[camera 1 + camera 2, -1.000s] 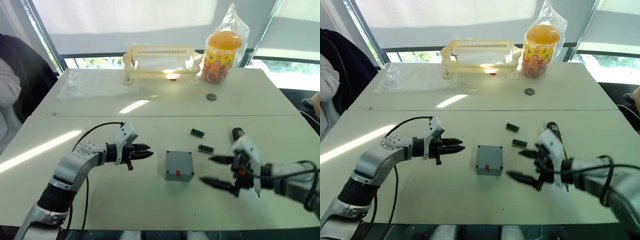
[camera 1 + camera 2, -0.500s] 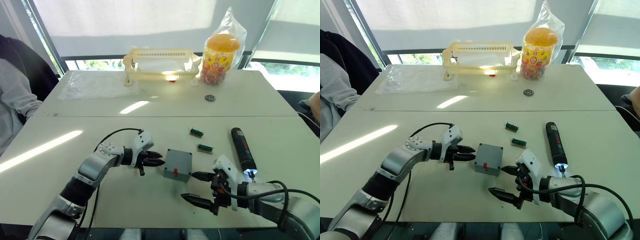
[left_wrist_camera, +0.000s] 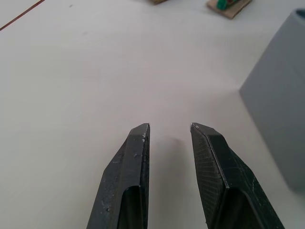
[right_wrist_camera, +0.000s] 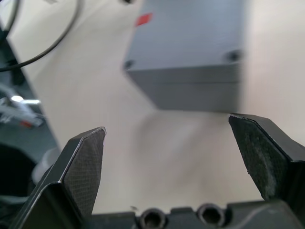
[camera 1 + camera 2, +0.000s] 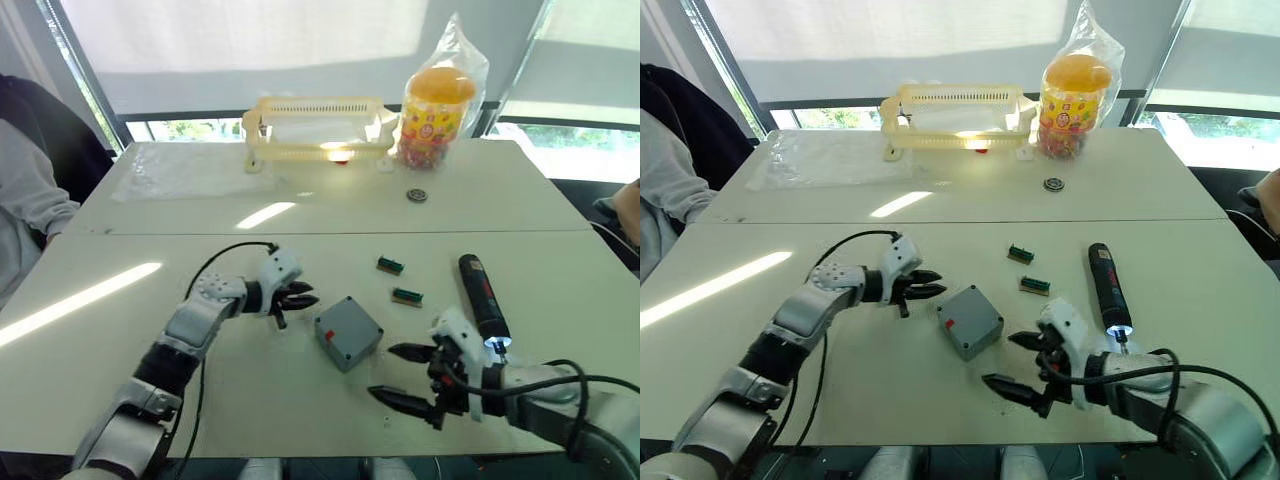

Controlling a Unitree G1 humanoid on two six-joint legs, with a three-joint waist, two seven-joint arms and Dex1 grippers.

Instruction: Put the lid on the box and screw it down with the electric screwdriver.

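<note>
The left gripper (image 5: 300, 297) hangs low over the white table (image 5: 120, 350) with its two black fingers a narrow gap apart, holding nothing. In the last half-second it has drawn back a little from the box (image 5: 348, 333), which it was touching on its left side. The box has turned on the table since then: its edges, square to the table a second ago, now lie at a clear angle, with the red mark (image 5: 328, 335) facing the robot's left-front. The grey top looks closed, with screw holes at its corners, so the lid seems to be seated already; that is a judgement, not certain. The nudge probably served to orient the box for screwing.

The box now sits just beside the left fingertips, to their right, apart from them. Further right, the right gripper (image 5: 405, 378) is spread wide and empty, its fingers aimed at the box from the near-right side, close but not touching. The electric screwdriver (image 5: 482, 297) lies on the table beyond the right gripper, its tip light on, not yet picked up.
</note>
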